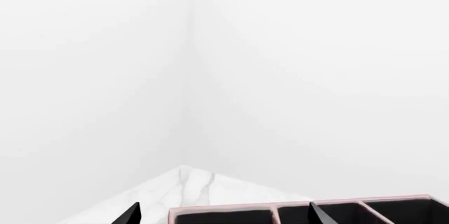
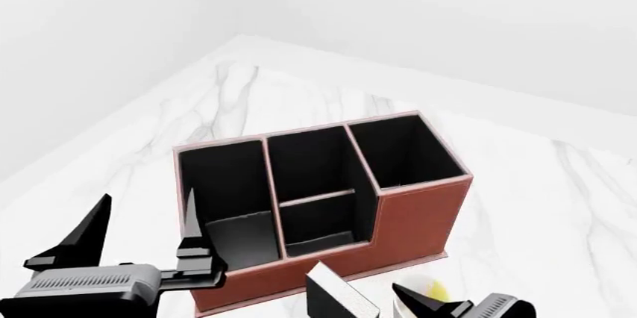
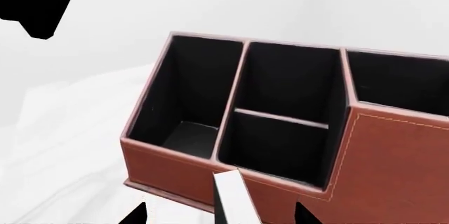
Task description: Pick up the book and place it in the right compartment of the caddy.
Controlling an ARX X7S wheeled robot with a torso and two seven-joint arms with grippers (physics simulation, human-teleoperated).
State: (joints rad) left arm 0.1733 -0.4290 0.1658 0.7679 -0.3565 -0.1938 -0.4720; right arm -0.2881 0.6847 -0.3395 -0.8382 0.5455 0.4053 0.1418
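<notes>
The caddy (image 2: 418, 217) stands mid-table, red-brown with a black interior; it also shows in the right wrist view (image 3: 393, 166) and its rim in the left wrist view (image 1: 224, 209). Its right compartment (image 2: 403, 154) is the tall end cell, seen empty, also in the right wrist view (image 3: 400, 82). The book (image 2: 339, 295) stands in front of the caddy, white page edges showing. In the right wrist view the book (image 3: 235, 197) sits between my right gripper's (image 3: 218, 214) wide-open fingertips, touching neither. My left gripper (image 2: 145, 213) is open and empty at the caddy's left end.
A white-and-yellow mug (image 2: 426, 285) peeks out just right of the book, by my right gripper's finger. The marble table (image 2: 249, 94) ends at white walls behind the caddy; its corner shows in the left wrist view (image 1: 186, 179).
</notes>
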